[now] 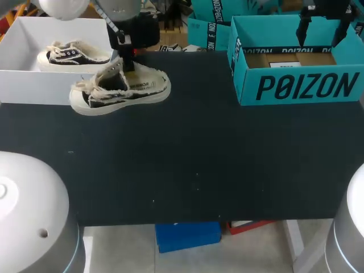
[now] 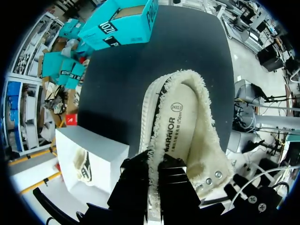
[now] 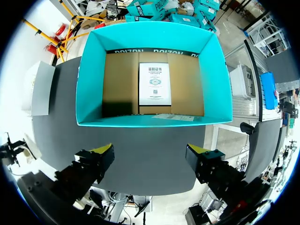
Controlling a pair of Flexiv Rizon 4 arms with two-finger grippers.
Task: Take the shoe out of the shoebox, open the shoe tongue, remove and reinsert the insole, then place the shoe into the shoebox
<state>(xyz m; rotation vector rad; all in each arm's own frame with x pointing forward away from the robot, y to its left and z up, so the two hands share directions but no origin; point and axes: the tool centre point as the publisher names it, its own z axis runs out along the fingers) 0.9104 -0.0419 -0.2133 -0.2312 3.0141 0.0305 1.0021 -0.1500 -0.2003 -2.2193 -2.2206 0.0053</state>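
**Shoe clamped in left gripper; teal shoebox holds a sheet**

I find the left gripper (image 1: 126,61) clenched on the shoe (image 1: 122,88), its fingers (image 2: 136,183) pinching the frayed collar from both sides. The shoe hangs opening-up over the worktop (image 1: 199,159), just in front of the white box (image 1: 23,85), with its insole (image 2: 180,126) in place. The white box holds a second shoe (image 1: 71,55). The right gripper (image 3: 150,152) hovers released, fingers wide apart, above the teal shoebox (image 3: 89,70), which contains a printed sheet (image 3: 154,84) on its cardboard floor.
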